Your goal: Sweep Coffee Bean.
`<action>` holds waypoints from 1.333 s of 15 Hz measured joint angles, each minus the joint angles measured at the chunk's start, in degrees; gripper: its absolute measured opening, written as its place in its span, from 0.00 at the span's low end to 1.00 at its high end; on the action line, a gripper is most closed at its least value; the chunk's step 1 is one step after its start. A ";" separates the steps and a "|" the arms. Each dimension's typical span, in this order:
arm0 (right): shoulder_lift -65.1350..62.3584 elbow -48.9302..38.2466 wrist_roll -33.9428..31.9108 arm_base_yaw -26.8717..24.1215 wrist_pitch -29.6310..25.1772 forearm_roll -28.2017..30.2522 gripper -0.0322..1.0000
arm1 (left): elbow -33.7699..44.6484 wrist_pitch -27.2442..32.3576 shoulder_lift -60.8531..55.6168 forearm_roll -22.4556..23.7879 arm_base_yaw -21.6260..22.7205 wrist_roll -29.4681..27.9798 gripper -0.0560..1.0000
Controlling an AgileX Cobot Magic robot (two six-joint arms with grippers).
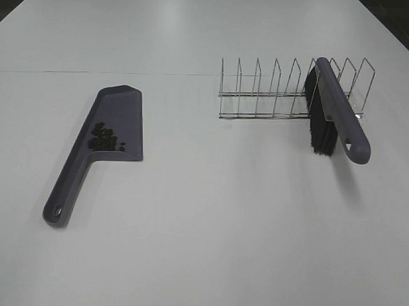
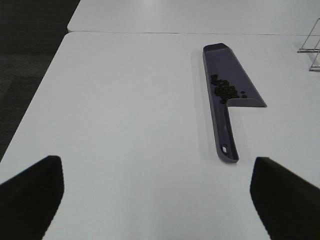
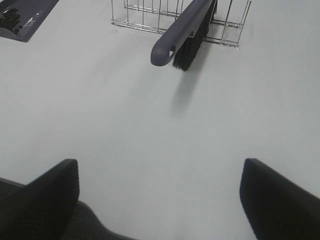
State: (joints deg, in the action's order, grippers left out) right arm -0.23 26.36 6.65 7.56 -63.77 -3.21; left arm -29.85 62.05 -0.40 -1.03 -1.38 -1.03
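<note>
The beans (image 1: pixel 105 137) lay in the dustpan (image 1: pixel 123 106), the brush (image 1: pixel 340 117) sat in the rack (image 1: pixel 260 94). Both my jaws were wide apart, holding nothing. Sweeping looked done; no move seemed needed.

High view overlooks table (image 1: pixel 201 247); wrists low.

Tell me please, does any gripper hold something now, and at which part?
Nothing is held. Both grippers are open and empty; the brush rests in the wire rack, and the dustpan lies on the table.
</note>
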 joint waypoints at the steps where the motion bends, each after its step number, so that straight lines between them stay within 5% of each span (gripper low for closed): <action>1: 0.00 0.00 0.00 0.00 0.00 0.00 0.77 | 0.00 0.00 0.00 0.00 0.00 0.00 0.93; 20: 0.00 0.00 0.00 -4.13 0.00 -1.15 0.77 | 0.00 0.00 0.00 0.00 0.00 -0.06 0.92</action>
State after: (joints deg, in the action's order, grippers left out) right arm -0.23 26.36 6.65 3.44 -63.77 -4.35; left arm -29.85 62.05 -0.40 -1.03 -1.38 -1.09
